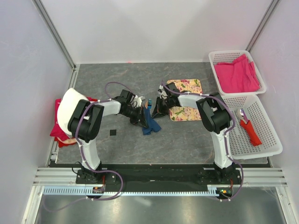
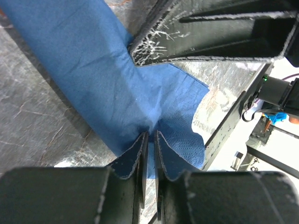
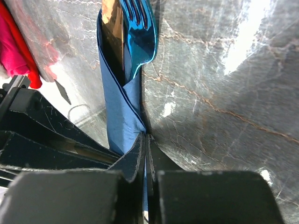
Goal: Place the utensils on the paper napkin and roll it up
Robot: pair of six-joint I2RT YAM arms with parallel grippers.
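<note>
In the middle of the table, the two arms meet over the blue napkin (image 1: 150,124). Each claw is pressed together on it, so neither arm is nearer than the other.

The right claw (image 3: 145,148) pinches the side edge of a narrow folded bundle, about midway along. The long axis of this bundle runs past the fingers. A blue fork (image 3: 138,35) sits inside the fold with its prongs at the far end, sticking out of the paper. Beside it is a second, darker shiny piece (image 3: 112,32), which I cannot name for sure.

The left claw (image 2: 148,151) pinches the edge of the loose part of the napkin, which runs away from it as a narrow folded strip, with a little crease at the grip.

I judge that the cutlery is already laid in and the rolling is only partly done. The next turn must go around the bundle's long axis, with the loose sheet coming from the left claw's side. If the right grip tilts, the fork may slip out through the open far end.
</note>
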